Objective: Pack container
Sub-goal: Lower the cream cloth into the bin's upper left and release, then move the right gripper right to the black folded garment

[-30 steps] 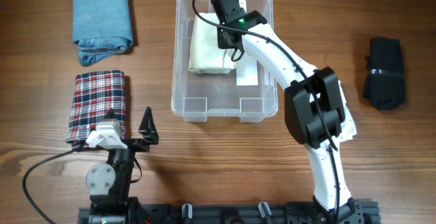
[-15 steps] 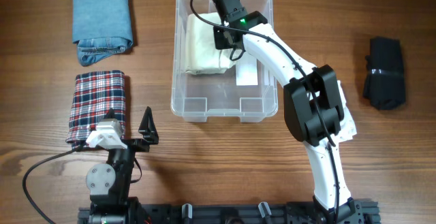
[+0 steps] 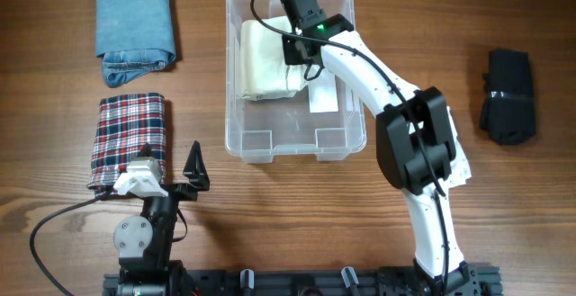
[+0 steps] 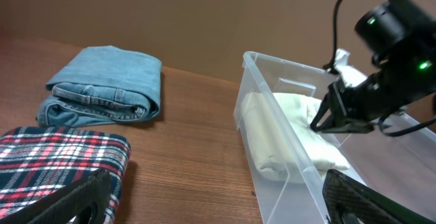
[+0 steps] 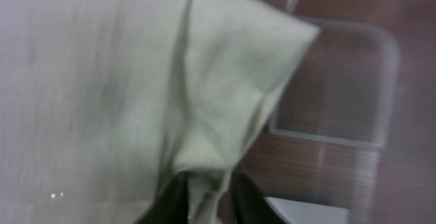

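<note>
The clear container (image 3: 236,139) stands at the middle back of the table; its near wall (image 4: 272,122) shows in the left wrist view. A folded cream garment (image 3: 261,62) lies inside it, against the left wall. My right gripper (image 3: 292,56) reaches down into the bin at the garment's right edge. In the right wrist view the gripper (image 5: 204,198) has its dark fingers close together but opening, letting go of a raised fold of the cream garment (image 5: 102,81). My left gripper (image 3: 166,174) rests open near the front left with nothing in it, fingers wide apart (image 4: 218,207).
Folded blue jeans (image 3: 135,31) lie at the back left. A folded plaid shirt (image 3: 130,139) lies just ahead of the left gripper. A black garment (image 3: 508,94) lies at the far right. A white label (image 3: 326,98) shows on the bin's floor.
The right gripper has pushed the cream garment leftward inside the bin, and the bin itself has slid a little to the left. The left arm has not moved.
</note>
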### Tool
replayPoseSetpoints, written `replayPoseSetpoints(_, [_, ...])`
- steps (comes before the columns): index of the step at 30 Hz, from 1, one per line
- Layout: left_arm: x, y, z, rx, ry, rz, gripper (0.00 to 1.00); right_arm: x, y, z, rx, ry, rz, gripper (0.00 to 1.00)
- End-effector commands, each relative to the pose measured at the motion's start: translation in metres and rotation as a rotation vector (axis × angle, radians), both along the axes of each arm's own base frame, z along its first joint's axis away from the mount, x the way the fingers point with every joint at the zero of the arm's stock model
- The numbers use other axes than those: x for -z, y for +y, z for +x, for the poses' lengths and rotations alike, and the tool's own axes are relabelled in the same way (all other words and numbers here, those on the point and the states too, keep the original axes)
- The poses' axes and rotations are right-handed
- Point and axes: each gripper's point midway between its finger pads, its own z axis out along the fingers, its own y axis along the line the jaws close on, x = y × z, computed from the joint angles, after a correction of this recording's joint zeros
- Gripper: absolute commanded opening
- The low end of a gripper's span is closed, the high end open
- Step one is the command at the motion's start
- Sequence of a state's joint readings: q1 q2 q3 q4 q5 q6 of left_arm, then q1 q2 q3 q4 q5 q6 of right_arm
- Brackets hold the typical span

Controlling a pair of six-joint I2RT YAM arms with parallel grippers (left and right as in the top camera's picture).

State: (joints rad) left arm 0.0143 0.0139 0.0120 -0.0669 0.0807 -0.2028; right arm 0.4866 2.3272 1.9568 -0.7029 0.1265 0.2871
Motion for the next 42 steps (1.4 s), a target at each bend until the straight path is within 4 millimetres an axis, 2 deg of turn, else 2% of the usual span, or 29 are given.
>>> replayPoseSetpoints(1, [0.002, -0.001, 0.0, 0.008, -0.001, 0.012, 1.0, -0.091, -0.017, 0.007, 0.083, -0.174, 0.004, 0.45])
replayPoseSetpoints(4, [0.002, -0.001, 0.0, 0.008, -0.001, 0.012, 1.0, -0.13, -0.041, 0.002, 0.13, -0.225, -0.016, 0.72])
replayPoseSetpoints(5, [0.002, -0.001, 0.0, 0.008, -0.001, 0.012, 1.0, -0.145, -0.058, -0.002, 0.162, -0.238, -0.037, 0.8])
replayPoseSetpoints(8, [0.002, -0.001, 0.0, 0.008, -0.001, 0.012, 1.0, -0.174, -0.105, -0.014, 0.251, -0.237, -0.073, 0.96])
replayPoseSetpoints(9, [0.002, -0.001, 0.0, 0.008, -0.001, 0.012, 1.0, -0.183, -0.127, -0.021, 0.307, -0.223, -0.07, 1.0])
replayPoseSetpoints(13, [0.002, -0.001, 0.0, 0.008, -0.001, 0.012, 1.0, -0.204, -0.203, -0.047, 0.522, -0.176, -0.049, 1.0])
replayPoseSetpoints(16, [0.002, -0.001, 0.0, 0.008, -0.001, 0.012, 1.0, -0.212, -0.267, -0.078, 0.703, -0.118, -0.053, 1.0])
replayPoseSetpoints(19, [0.002, -0.001, 0.0, 0.008, -0.001, 0.012, 1.0, -0.208, -0.316, -0.101, 0.819, -0.054, -0.084, 1.0])
replayPoseSetpoints(20, [0.002, -0.001, 0.0, 0.008, -0.001, 0.012, 1.0, -0.204, -0.338, -0.112, 0.871, -0.021, -0.097, 1.0])
replayPoseSetpoints(23, [0.002, -0.001, 0.0, 0.008, -0.001, 0.012, 1.0, -0.19, -0.381, -0.13, 0.932, 0.039, -0.138, 1.0])
replayPoseSetpoints(25, [0.002, -0.001, 0.0, 0.008, -0.001, 0.012, 1.0, -0.182, -0.399, -0.136, 0.935, 0.065, -0.162, 1.0])
replayPoseSetpoints(28, [0.002, -0.001, 0.0, 0.008, -0.001, 0.012, 1.0, -0.171, -0.412, -0.141, 0.887, 0.096, -0.205, 1.0])
replayPoseSetpoints(34, [0.002, -0.001, 0.0, 0.008, -0.001, 0.012, 1.0, -0.15, -0.415, -0.132, 0.79, 0.102, -0.258, 1.0])
replayPoseSetpoints(38, [0.002, -0.001, 0.0, 0.008, -0.001, 0.012, 1.0, -0.127, -0.431, -0.135, 0.79, 0.128, -0.367, 1.0])
replayPoseSetpoints(42, [0.002, -0.001, 0.0, 0.008, -0.001, 0.012, 1.0, -0.104, -0.432, -0.132, 0.767, 0.163, -0.382, 0.99])
